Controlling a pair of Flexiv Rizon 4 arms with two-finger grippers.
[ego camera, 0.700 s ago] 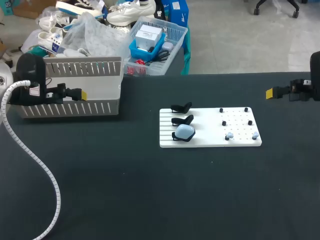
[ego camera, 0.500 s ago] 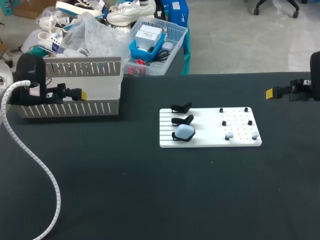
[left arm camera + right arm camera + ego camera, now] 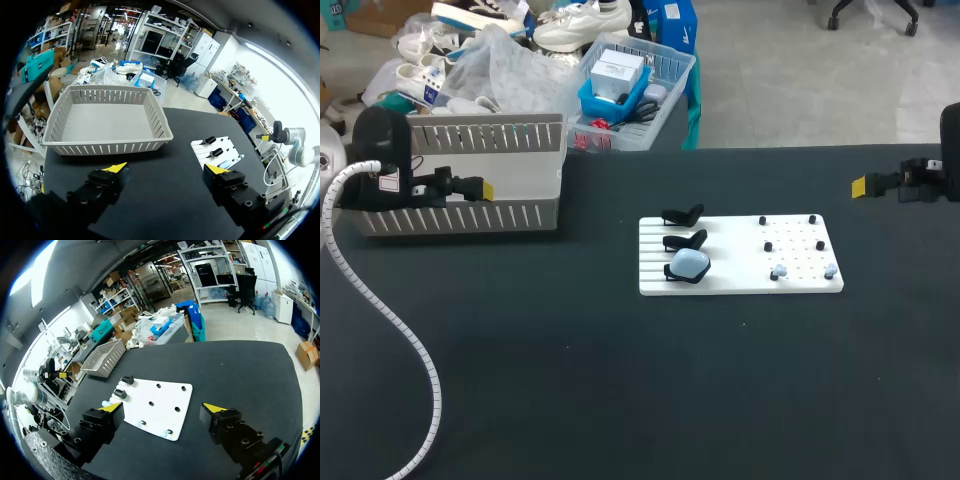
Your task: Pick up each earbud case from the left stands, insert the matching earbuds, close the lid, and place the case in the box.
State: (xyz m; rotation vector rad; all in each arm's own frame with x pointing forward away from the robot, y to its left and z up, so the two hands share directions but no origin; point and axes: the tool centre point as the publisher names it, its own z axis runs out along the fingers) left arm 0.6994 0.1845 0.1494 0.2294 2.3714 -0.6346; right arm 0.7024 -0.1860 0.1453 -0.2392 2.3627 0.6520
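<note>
Earbud case (image 3: pixel 691 263) on nearest stand (image 3: pixel 672 275) of white board (image 3: pixel 740 278), grey box (image 3: pixel 107 148) ahead of released left claw (image 3: pixel 166 168), right claw (image 3: pixel 162 407) released.

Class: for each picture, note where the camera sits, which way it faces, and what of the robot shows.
Head view: above and behind, looking down on the table; left pincer and right pincer at its sides.
Left wrist view: on the left wrist, facing the basket over its own open pincer.
Right wrist view: on the right wrist, facing the white board over its own open pincer.
Both wrist views share basket and board.
</note>
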